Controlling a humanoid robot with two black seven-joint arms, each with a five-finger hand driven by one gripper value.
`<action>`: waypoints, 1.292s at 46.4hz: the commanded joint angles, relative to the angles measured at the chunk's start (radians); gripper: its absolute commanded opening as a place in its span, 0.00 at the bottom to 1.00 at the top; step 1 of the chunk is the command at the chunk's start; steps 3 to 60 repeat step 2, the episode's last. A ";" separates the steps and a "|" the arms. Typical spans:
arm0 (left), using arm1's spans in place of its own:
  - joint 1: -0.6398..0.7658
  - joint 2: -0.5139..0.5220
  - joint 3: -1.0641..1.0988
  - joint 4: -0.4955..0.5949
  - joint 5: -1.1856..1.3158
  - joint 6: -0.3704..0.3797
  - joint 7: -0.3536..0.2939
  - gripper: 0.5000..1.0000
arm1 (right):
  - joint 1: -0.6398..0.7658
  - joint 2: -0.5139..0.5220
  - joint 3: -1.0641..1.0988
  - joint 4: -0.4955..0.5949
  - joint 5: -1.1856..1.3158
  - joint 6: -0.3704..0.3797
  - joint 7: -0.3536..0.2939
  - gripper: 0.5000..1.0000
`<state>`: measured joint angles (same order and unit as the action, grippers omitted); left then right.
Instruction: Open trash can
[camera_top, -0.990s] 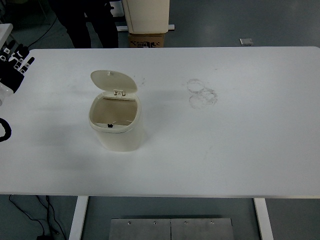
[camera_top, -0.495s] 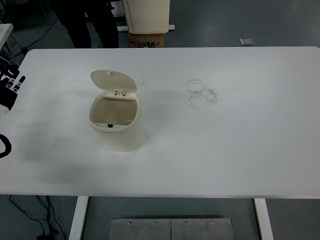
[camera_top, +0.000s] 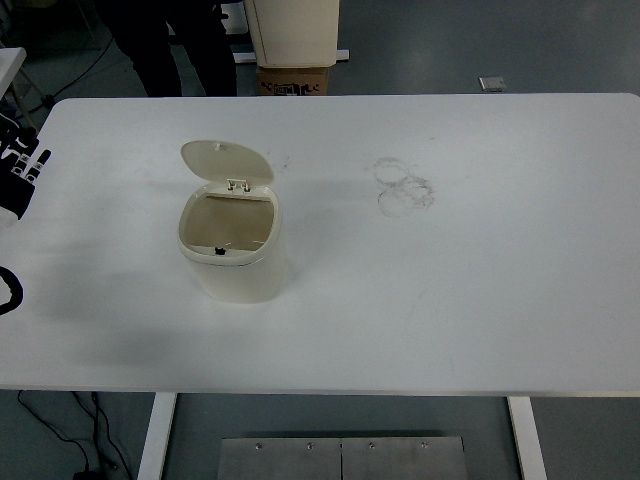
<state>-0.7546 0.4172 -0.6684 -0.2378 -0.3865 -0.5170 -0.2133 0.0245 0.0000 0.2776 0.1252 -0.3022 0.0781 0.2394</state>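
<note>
Left hand (camera_top: 18, 175) sits at the far-left table edge, fingers loosely spread, holding nothing; over the last second it has slid further out of frame, well clear of the can (camera_top: 232, 245). Can stands left of centre on the table (camera_top: 480, 280), lid (camera_top: 226, 163) tipped up and back, inside exposed. Reads as task done, arm at rest. Right hand not visible. Ring smudges (camera_top: 404, 187) to the right; box (camera_top: 294, 78) and a person's legs (camera_top: 170, 45) beyond the far edge. Nothing obstructs.

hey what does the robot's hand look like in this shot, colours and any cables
Only the left hand shows, cut off at the picture's left edge: black, with white and silvery segments on the fingers. Below it, a black cable loop lies at the edge. The right hand is out of view.
</note>
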 joint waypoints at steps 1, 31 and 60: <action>0.001 0.000 0.001 0.000 0.000 0.000 0.000 1.00 | 0.000 0.000 -0.001 0.002 0.000 0.000 0.000 0.98; 0.001 0.000 0.001 0.000 0.000 0.000 0.000 1.00 | 0.000 0.000 -0.001 0.002 0.000 0.000 0.000 0.98; 0.001 0.000 0.001 0.000 0.000 0.000 0.000 1.00 | 0.000 0.000 -0.001 0.002 0.000 0.000 0.000 0.98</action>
